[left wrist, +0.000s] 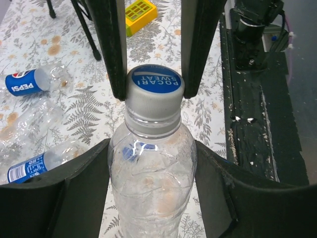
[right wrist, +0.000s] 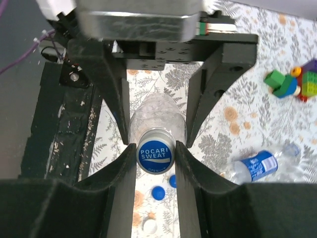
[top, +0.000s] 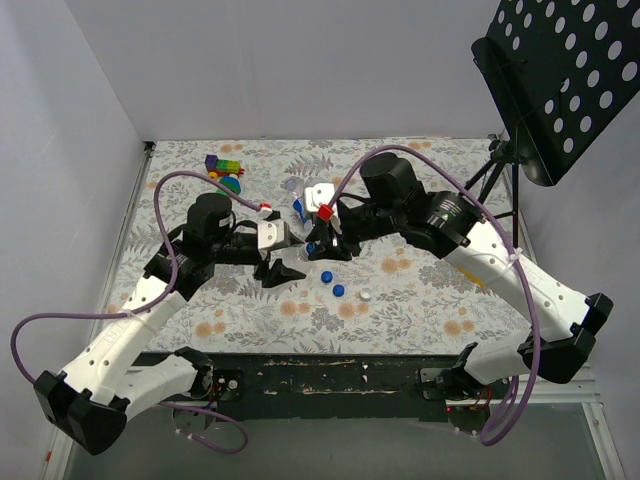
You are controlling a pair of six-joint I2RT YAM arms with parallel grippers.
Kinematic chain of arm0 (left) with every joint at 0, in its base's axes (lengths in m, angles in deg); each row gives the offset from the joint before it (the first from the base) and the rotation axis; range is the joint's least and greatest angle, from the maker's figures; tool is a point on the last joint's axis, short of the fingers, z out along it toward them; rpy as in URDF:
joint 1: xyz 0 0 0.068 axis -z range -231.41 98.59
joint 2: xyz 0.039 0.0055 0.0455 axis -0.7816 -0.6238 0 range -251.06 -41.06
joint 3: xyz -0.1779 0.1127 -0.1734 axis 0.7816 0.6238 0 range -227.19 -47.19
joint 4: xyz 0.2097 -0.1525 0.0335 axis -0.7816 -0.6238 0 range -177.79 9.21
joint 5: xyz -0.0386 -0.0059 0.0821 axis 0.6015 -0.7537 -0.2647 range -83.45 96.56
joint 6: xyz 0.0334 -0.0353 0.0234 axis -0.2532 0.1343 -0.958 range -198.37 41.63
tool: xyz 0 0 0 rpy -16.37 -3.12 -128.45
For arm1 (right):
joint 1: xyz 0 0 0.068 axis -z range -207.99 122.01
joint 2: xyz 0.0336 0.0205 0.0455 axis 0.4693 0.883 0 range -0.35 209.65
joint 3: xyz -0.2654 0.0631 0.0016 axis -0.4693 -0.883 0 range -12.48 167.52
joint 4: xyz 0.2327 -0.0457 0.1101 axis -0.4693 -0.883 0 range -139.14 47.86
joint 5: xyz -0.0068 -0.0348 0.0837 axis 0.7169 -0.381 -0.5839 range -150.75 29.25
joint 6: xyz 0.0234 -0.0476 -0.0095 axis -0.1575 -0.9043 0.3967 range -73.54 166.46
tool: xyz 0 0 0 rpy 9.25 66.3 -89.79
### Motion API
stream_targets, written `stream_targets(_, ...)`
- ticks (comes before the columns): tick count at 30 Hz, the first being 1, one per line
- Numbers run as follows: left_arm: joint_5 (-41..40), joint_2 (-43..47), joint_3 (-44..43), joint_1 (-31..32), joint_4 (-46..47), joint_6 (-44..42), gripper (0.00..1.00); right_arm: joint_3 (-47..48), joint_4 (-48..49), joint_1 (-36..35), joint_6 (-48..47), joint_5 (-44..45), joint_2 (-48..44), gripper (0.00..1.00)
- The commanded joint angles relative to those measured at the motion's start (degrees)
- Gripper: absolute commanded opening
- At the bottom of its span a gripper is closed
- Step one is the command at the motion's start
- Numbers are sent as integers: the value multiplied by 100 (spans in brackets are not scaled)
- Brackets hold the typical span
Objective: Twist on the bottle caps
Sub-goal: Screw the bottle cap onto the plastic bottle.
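Nearest the lens, we record the left gripper (left wrist: 152,153) closed on the body of a clear bottle (left wrist: 151,193), with one black finger against each side. The bottle's cap (left wrist: 154,85), grey-sided with a blue top reading POCARI SWEAT, sits on the neck. The right gripper (right wrist: 155,148) is clamped on that cap, a finger touching either side. The bottle is held between the two arms near the middle of the table; we cannot tell its tilt.

Reading the overhead view from left to right, we note a pale wall (top: 60,150) on the left and another behind. The table is covered by a cloth (top: 430,295) printed with grey ferns and orange flowers. Multicoloured toy blocks (top: 225,167) sit at its far left corner.

Just right of the joined grippers, two loose blue caps (top: 326,276) lie close together on the cloth, with a white cap (top: 366,295) beside them.

At the far right a black perforated music stand (top: 570,70) overhangs the table.

The left wrist view also shows two Pepsi-labelled bottles (left wrist: 22,83) lying on their sides, a crumpled bottle (left wrist: 27,116) between them, and a yellow block (left wrist: 140,11).

Along the near edge runs a dark board (top: 330,370), scuffed and flecked with white. Purple cables (top: 180,180) loop over both arms.
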Motion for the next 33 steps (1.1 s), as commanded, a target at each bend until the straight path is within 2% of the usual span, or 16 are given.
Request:
stream_targets(1,-122,290,-15,195,1632,307,9,-185,223,-104,1683,1009,213,13)
stream_targets(8,-860,597,512,441,2765,1002,6,-413,355,-113,3308,2346,36,7)
stream_targets(16,-2021,650,916,906,3574,1160,0,-650,232,-122,5164,3576,-122,3)
stream_targets(22,-2435,501,1110,1092,3839,1344,2,-730,328,-122,5262,3631,-288,7)
stream_targets(25,-2505,448,1373,1083,3944,1625,2,-572,355,-122,4982,3640,-359,20)
stream_targets(29,-2663,448,1812,1092,4067,2337,2,-151,224,-113,4569,3815,-359,50)
stream_targets(33,-2830,545,2243,1092,4287,3067,0,446,-180,-25,4199,3868,-228,67)
